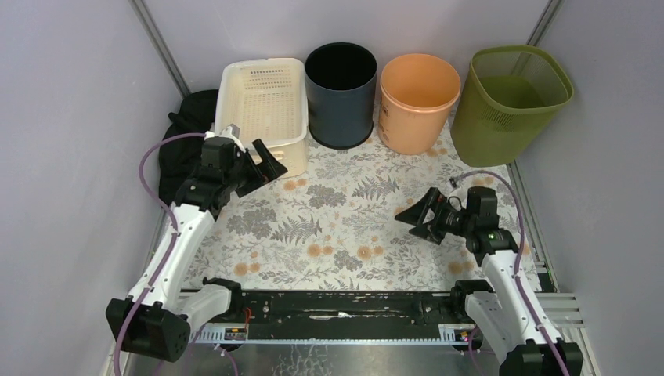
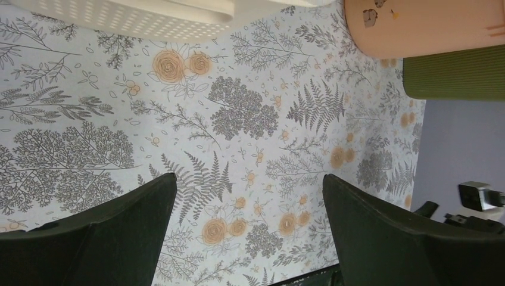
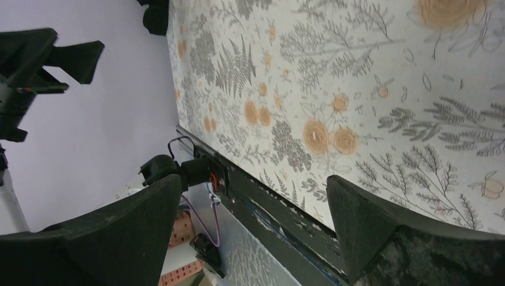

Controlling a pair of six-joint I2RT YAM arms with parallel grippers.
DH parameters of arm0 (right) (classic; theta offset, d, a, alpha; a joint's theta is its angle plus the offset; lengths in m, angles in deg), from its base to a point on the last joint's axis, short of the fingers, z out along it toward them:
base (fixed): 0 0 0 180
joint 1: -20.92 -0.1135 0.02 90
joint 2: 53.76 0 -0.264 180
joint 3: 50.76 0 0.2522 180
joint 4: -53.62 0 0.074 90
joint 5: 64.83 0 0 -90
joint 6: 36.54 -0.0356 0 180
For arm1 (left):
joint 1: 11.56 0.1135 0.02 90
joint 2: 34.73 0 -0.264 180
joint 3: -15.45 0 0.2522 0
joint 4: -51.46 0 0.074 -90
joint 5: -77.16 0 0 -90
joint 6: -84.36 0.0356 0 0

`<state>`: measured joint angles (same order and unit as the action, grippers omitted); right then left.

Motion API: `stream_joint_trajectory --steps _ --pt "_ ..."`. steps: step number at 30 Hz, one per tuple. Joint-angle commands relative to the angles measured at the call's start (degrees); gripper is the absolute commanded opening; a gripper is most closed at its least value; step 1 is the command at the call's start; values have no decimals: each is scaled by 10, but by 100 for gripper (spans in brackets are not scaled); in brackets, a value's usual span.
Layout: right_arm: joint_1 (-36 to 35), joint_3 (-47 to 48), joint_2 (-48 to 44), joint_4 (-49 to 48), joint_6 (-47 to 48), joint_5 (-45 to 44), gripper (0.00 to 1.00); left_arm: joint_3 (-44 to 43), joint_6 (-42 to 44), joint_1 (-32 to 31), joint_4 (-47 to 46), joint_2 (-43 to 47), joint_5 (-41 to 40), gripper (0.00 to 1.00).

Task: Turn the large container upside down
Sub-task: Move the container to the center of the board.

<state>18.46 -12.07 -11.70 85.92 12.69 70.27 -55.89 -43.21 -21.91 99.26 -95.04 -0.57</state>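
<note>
Four upright, open-topped containers stand in a row at the back of the floral mat. They are a white perforated basket point(image 1: 262, 106), a dark blue round bin point(image 1: 341, 94), an orange round bin point(image 1: 417, 100) and a green slatted bin point(image 1: 509, 102), which looks the largest. My left gripper point(image 1: 266, 160) is open and empty, just in front of the white basket's near right corner. My right gripper point(image 1: 415, 215) is open and empty over the mat, well short of the bins. The left wrist view shows the basket's edge point(image 2: 149, 15), the orange bin point(image 2: 429, 27) and the green bin point(image 2: 458, 74).
A black cloth point(image 1: 180, 141) lies at the back left beside the white basket. Grey walls close in both sides. A black rail point(image 1: 329, 305) runs along the near edge between the arm bases. The floral mat point(image 1: 344, 227) lies between the grippers.
</note>
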Motion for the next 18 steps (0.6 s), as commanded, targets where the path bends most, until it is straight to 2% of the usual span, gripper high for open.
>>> stream_joint_trajectory --steps 1,12,18 --pt "2 84 45 -8 15 -35 99 -23 18 -1 -53 -18 -22 100" --pt "2 236 133 25 58 -74 100 -187 48 -2 8 -102 -99 100" --pt "2 305 169 51 92 -114 94 -236 72 -2 33 -148 -142 100"
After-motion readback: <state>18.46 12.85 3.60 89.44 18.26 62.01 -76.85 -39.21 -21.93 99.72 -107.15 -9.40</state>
